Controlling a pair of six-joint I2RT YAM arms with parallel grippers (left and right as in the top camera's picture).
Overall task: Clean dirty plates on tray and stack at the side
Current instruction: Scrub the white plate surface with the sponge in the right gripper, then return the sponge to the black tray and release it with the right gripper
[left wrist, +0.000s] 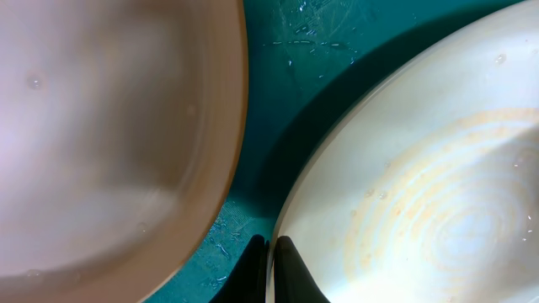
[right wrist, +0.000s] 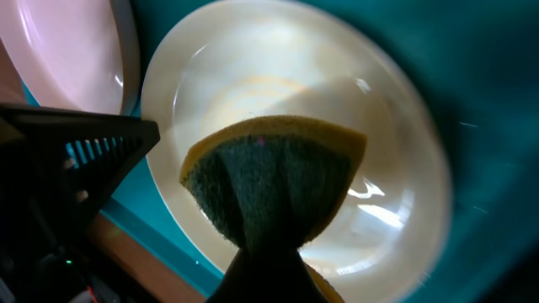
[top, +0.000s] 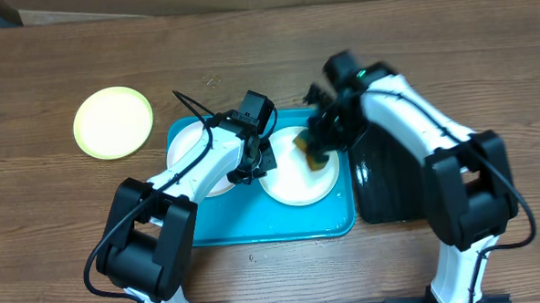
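The turquoise tray (top: pixel 255 230) holds two white plates. My left gripper (top: pixel 252 163) is shut on the left rim of the right white plate (top: pixel 294 185); in the left wrist view its fingers (left wrist: pixel 271 271) pinch that rim (left wrist: pixel 438 194), which shows faint orange rings. My right gripper (top: pixel 323 142) is shut on a yellow sponge with a green scouring face (top: pixel 311 154) and presses it on the same plate (right wrist: pixel 253 93); the sponge (right wrist: pixel 269 181) covers the middle of the right wrist view. The other white plate (top: pixel 190 150) lies at the tray's left (left wrist: pixel 101 126). The pale yellow-green plate (top: pixel 113 122) lies on the table, off the tray.
A narrow black tray (top: pixel 390 178) lies right of the turquoise tray, under my right arm. Water drops sit on the tray floor (left wrist: pixel 312 42) between the plates. The wooden table (top: pixel 64 234) surrounds everything.
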